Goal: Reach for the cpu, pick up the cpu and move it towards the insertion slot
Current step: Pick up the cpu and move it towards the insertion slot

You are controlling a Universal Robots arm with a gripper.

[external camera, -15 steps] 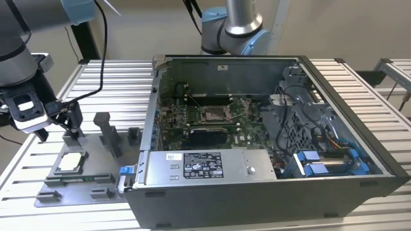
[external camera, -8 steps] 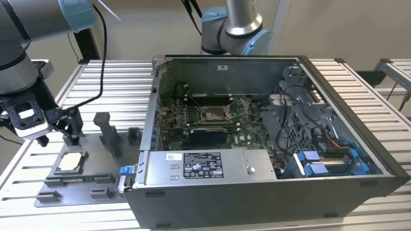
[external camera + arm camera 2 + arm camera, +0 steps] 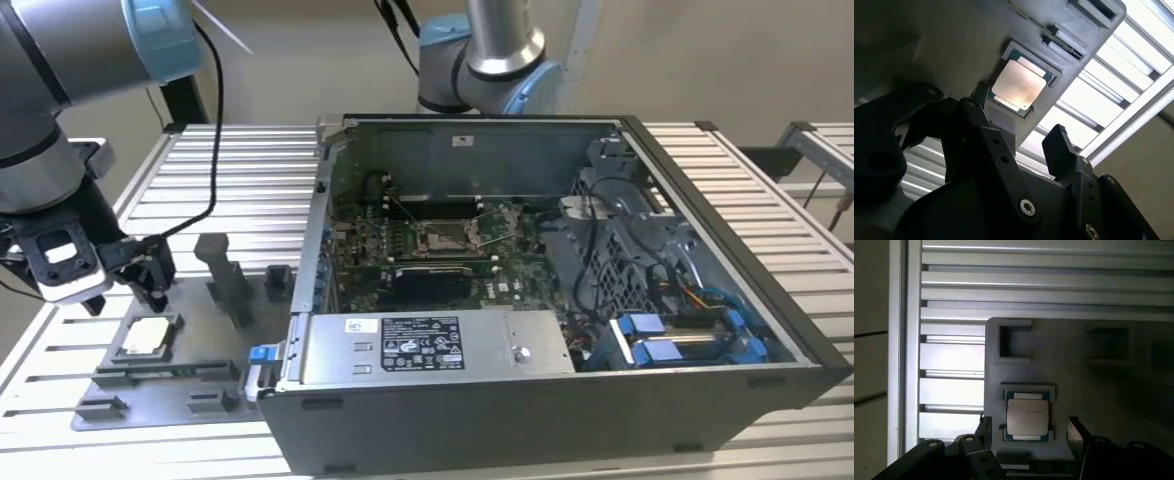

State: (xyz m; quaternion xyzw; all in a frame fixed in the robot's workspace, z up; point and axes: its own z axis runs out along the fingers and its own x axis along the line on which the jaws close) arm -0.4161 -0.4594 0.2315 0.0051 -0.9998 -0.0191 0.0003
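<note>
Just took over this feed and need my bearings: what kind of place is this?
Probably a robotics lab or assembly test bench: an open computer case sits on a slatted aluminium table, beside a grey fixture plate holding the cpu, with another robot arm behind the case.

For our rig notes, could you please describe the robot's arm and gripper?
The arm has silver-grey rounded links with a light-blue joint cap and a black cable. The gripper is black, with two angular bolted fingers and a white wrist module.

Exterior view looks down over the computer case [image 3: 534, 420]; both wrist views, close in, share the cpu [image 3: 1019, 85] [image 3: 1027, 416].
</note>
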